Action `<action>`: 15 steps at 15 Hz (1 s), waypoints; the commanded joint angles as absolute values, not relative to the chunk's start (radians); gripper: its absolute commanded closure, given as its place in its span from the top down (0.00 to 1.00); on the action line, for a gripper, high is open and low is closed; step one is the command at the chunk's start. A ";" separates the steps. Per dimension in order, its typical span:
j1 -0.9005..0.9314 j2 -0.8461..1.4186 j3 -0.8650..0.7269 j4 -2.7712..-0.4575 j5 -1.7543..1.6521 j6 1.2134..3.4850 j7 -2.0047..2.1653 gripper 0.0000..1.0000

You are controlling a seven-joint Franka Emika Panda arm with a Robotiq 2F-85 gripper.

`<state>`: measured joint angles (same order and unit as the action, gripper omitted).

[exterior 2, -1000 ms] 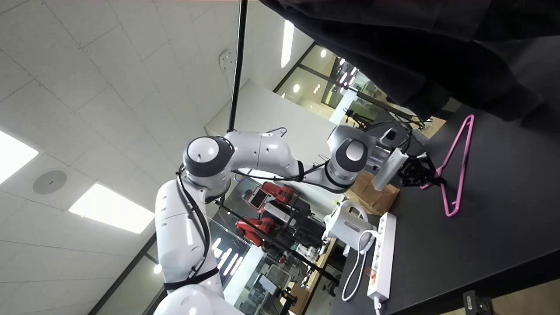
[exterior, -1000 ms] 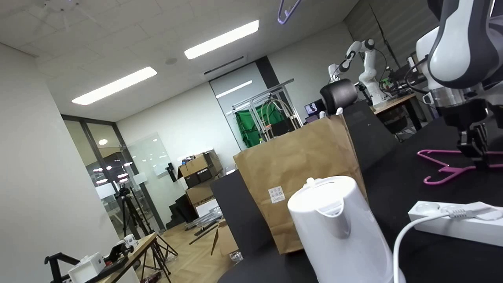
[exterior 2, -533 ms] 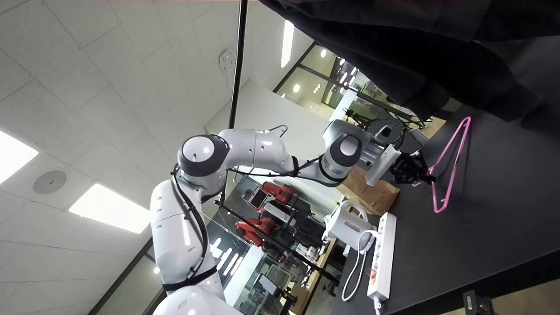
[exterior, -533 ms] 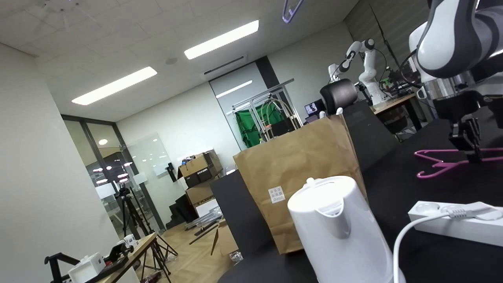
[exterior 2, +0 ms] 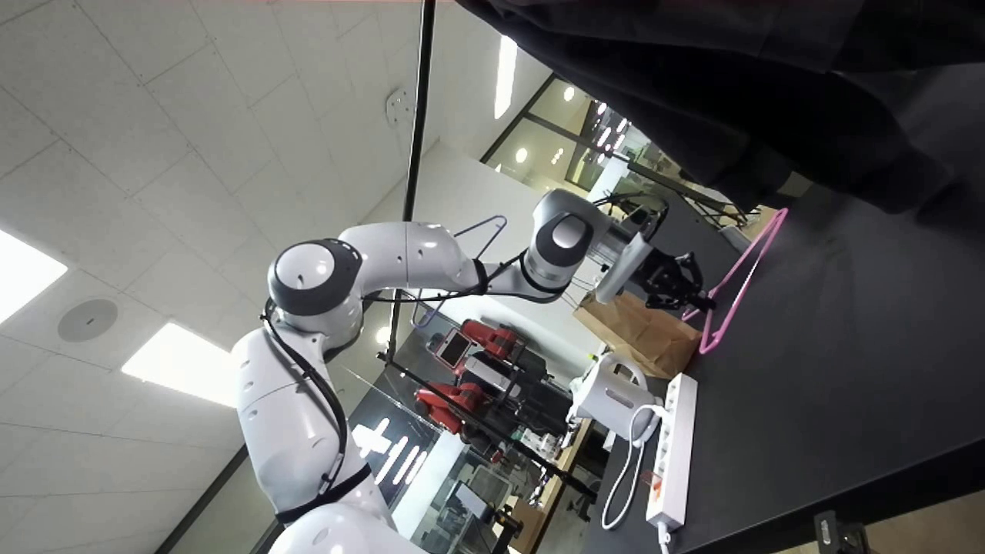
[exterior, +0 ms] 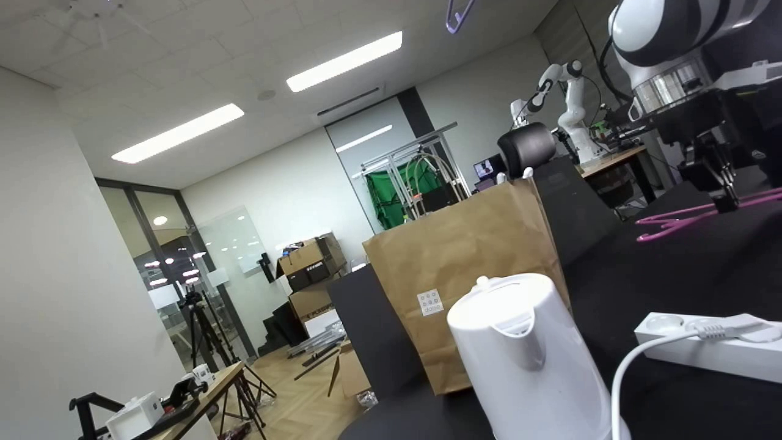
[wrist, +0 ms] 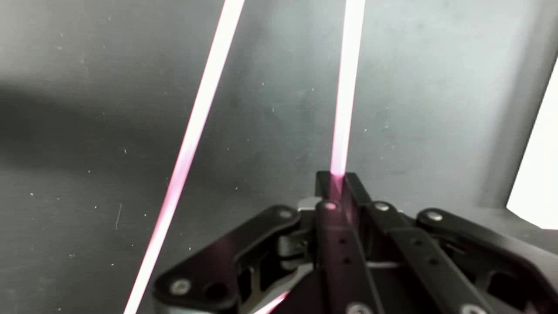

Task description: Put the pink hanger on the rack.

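My gripper (exterior 2: 704,304) is shut on one arm of the pink hanger (exterior 2: 745,286), near its hook. In an exterior view, the hanger (exterior: 675,224) slants with its hook end pointing away from the fingers and its far side cut off by the frame. It appears to be above the black table. In the wrist view, the gripped strand (wrist: 347,87) runs into the fingertips, while the hanger's long bar (wrist: 189,146) passes to the left. A black bar (exterior 2: 419,115), seemingly part of the rack, crosses behind the robot arm, with a purple hanger (exterior: 459,23) beside it, high up.
On the table (exterior 2: 831,400) stand a white jug (exterior: 525,360) and a brown paper bag (exterior: 476,269). Beside the jug lies a white power strip (exterior 2: 673,454) with its white cable (exterior: 623,379). Dark cloth (exterior 2: 692,85) fills the top right of an exterior view.
My gripper has carried the pink hanger up and towards the paper bag, and the hanger has tilted. The grip has stayed on it. The purple hanger has shifted slightly.
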<state>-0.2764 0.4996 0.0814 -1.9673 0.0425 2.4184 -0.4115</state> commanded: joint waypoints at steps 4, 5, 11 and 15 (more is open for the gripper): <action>-0.274 0.351 0.034 -1.990 0.089 2.159 -0.490 0.02; -0.274 0.337 0.025 -1.990 0.093 2.129 -0.502 0.02; -0.282 0.313 -0.016 -1.936 0.153 1.904 -0.621 0.02; -0.278 0.311 -0.042 -1.907 0.161 1.779 -0.690 0.02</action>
<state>-0.2805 0.3189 -0.0248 -1.9422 0.1521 1.8766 -0.6513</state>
